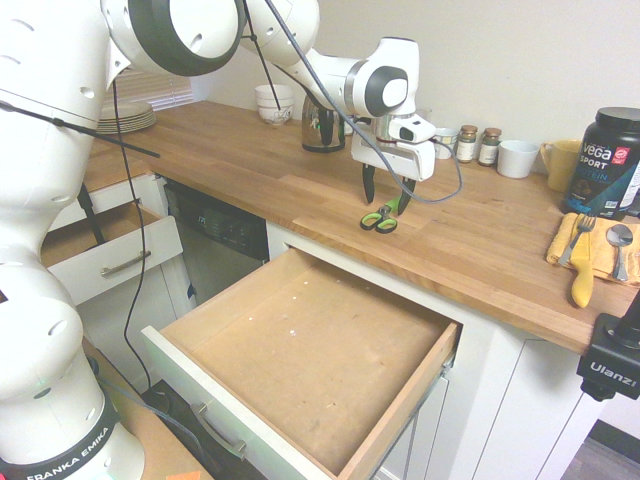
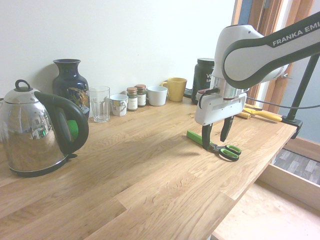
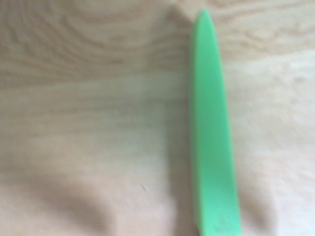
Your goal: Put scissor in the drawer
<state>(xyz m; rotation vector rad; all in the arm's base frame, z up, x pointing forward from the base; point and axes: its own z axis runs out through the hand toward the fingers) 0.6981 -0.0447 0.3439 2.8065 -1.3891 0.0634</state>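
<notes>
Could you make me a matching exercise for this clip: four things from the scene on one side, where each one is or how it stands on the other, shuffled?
1. scissors
2. large drawer
3. electric kettle
4. gripper

A. pulled open, below the counter's front edge
B. fingers apart, low over the worktop
C. lying on the wooden worktop, green and black loops
D. shiny metal body, black handle

Pairs: 1-C, 2-A, 3-D, 4-B
</notes>
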